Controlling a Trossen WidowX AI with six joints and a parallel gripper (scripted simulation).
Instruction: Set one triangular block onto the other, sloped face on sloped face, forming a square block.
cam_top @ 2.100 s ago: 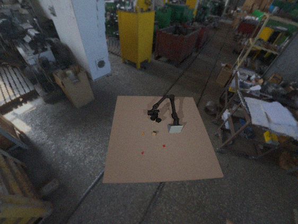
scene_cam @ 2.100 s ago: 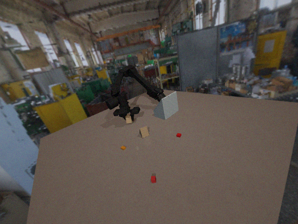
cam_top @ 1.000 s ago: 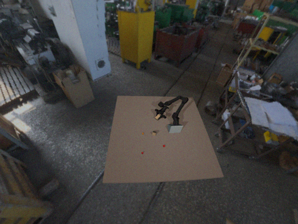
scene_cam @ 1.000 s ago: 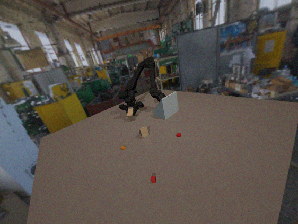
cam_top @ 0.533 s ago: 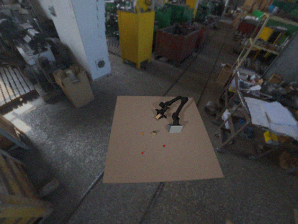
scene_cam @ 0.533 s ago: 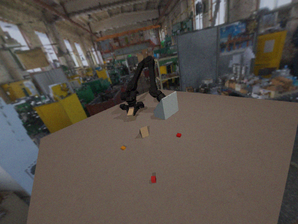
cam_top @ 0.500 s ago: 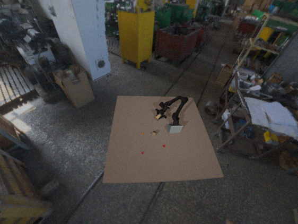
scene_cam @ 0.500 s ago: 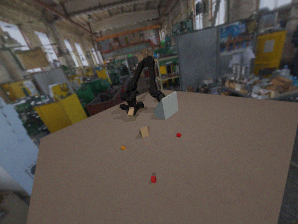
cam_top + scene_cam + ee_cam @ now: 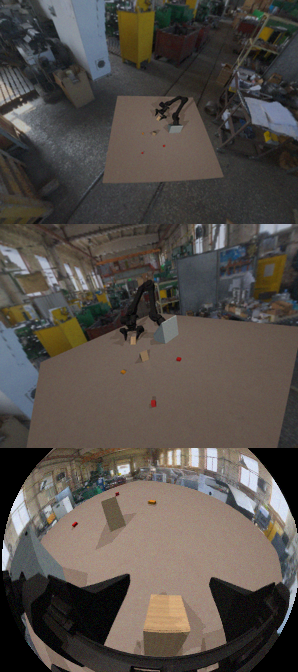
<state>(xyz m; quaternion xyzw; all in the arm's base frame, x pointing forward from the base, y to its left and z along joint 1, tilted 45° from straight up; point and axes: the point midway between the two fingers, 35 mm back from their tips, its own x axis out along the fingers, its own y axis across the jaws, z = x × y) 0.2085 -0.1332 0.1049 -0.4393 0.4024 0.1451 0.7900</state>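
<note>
One wooden triangular block [image 9: 158,118] [image 9: 133,341] [image 9: 167,612] lies between and slightly beyond my open fingers, touching neither fingertip in the wrist view. A shadow falls beside it; whether it lies flat on the table is hard to tell. My gripper [image 9: 158,117] [image 9: 131,339] [image 9: 172,580] is wide open and low around it. The other triangular block [image 9: 154,133] [image 9: 144,356] [image 9: 114,514] stands apart on the table, nearer the exterior camera, with a sloped face showing. The two blocks do not touch.
A large pale grey wedge [image 9: 175,129] [image 9: 171,330] [image 9: 32,555] stands by the arm's base. A small orange piece [image 9: 142,133] [image 9: 123,372] [image 9: 152,502] and two small red pieces, one [image 9: 164,145] [image 9: 178,359] [image 9: 74,524] nearer the wedge, the other [image 9: 142,153] [image 9: 153,403] [image 9: 117,494] farther out, lie on the table.
</note>
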